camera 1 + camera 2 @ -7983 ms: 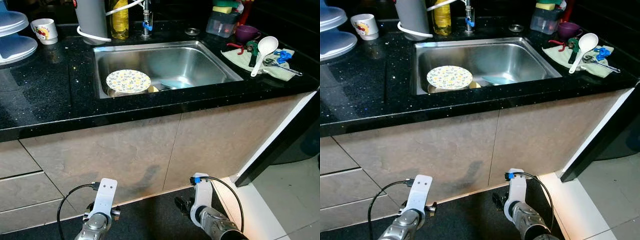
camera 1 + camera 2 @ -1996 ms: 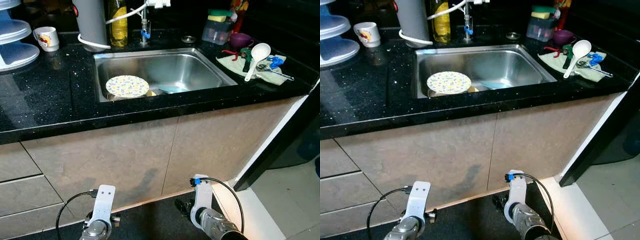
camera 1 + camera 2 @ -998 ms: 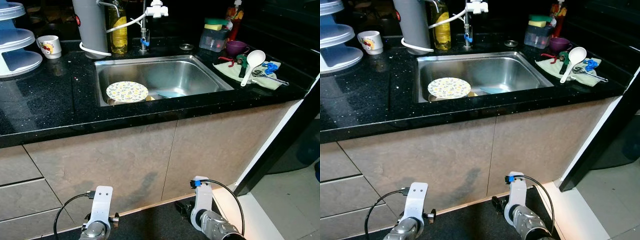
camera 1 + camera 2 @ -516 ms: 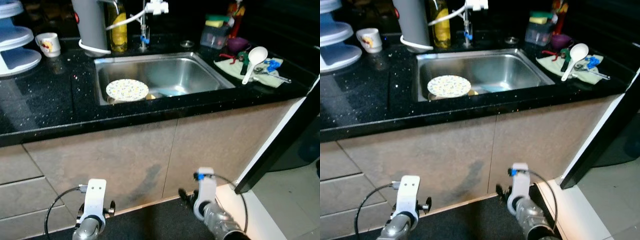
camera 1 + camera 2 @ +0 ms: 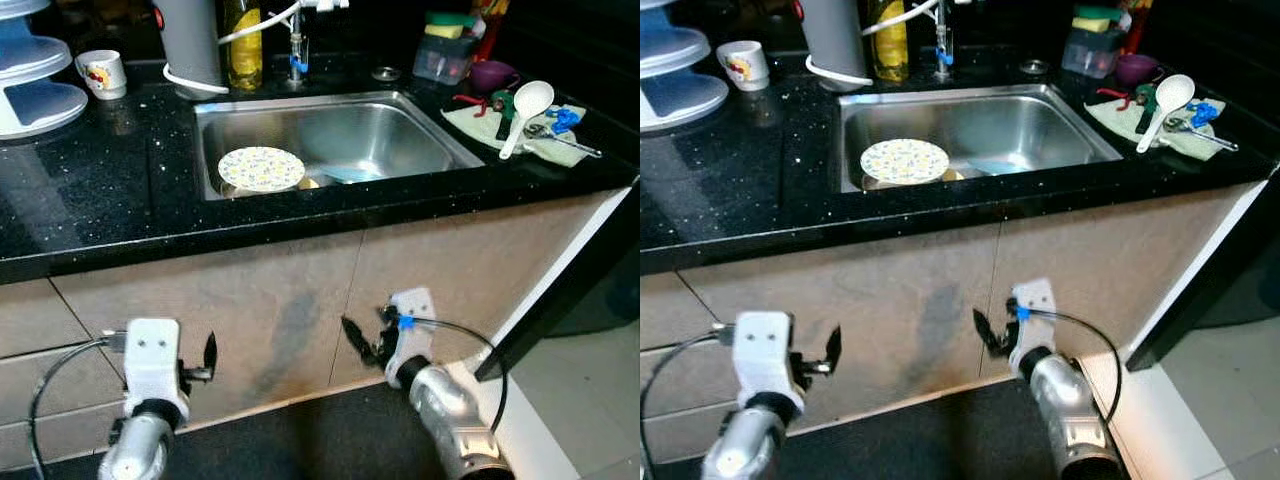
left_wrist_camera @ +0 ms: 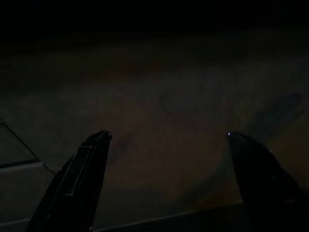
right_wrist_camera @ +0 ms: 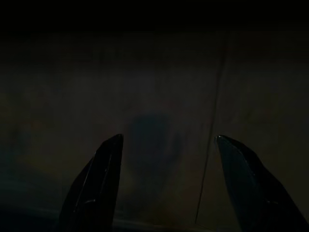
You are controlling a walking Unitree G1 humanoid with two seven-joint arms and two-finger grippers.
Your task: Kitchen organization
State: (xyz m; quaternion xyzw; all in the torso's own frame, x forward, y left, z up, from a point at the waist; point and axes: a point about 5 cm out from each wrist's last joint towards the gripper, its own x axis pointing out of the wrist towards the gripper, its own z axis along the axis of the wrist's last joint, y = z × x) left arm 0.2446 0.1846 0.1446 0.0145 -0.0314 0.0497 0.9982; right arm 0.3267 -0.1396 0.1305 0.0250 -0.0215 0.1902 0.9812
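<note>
A floral plate [image 5: 261,168] lies in the steel sink [image 5: 420,125] set into the black counter [image 5: 100,190]. A white mug [image 5: 104,72] stands at the back left. On the right, a white ladle [image 5: 525,108] and small utensils rest on a green cloth [image 5: 478,122]. Both arms are low, in front of the beige cabinet doors [image 5: 270,300]. My left gripper [image 5: 207,360] is open and holds nothing; its wrist view shows the gripper [image 6: 168,134] with its fingers spread against the dim cabinet front. My right gripper [image 5: 365,338] is also open and holds nothing, seen too as the gripper [image 7: 169,137] facing the door seam.
A blue tiered rack [image 5: 35,95] stands at the counter's left end. Behind the sink are a grey cylinder [image 5: 190,40], an oil bottle [image 5: 243,45] and the tap [image 5: 295,45]. A clear container with sponges [image 5: 445,55] and a purple bowl [image 5: 493,75] sit back right. Drawers [image 5: 40,380] lie lower left.
Both arms have risen from hanging near the floor to cabinet-door height, fingers now pointing at the doors. The camera has shifted slightly; the counter's things have not moved.
</note>
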